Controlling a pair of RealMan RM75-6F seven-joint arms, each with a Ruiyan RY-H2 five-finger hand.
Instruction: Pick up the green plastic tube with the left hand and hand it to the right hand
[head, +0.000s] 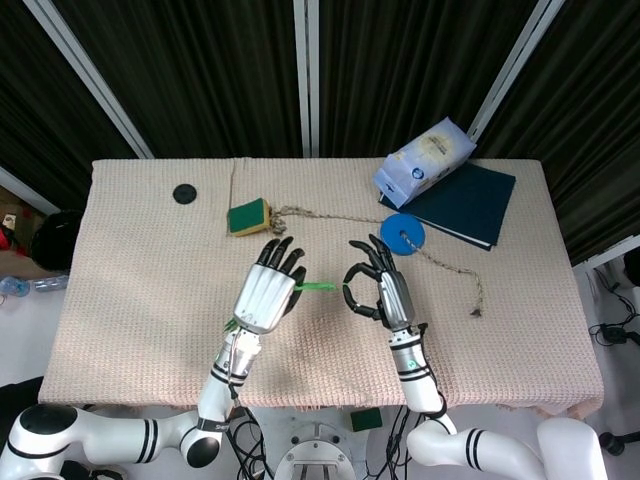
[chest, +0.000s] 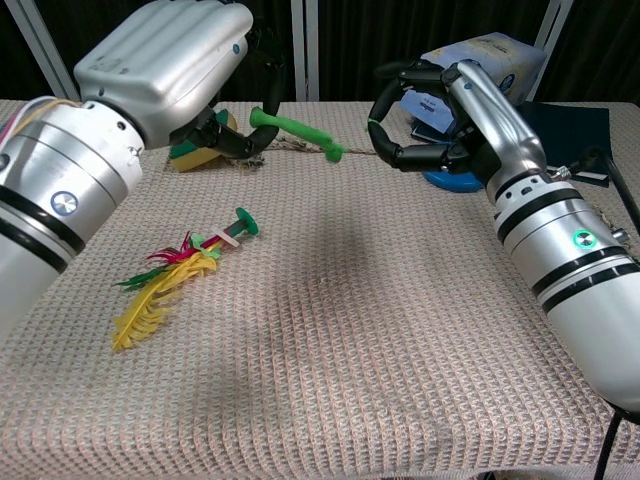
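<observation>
Left robot hand (chest: 175, 75) gripping; right robot hand (chest: 450, 110) curled, empty.

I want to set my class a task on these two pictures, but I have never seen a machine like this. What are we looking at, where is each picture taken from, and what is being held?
This is a two-armed robot with human-like hands at a table covered by a beige woven cloth. One picture looks down from its head, the other forward from its chest. The left hand holds a green plastic stick above the cloth. The right hand is curled beside the stick's tip, apart from it. On the cloth lie a yellow and red feather toy, a yellow-green sponge, a blue disc on a cord, a navy book and a white and blue bag.
</observation>
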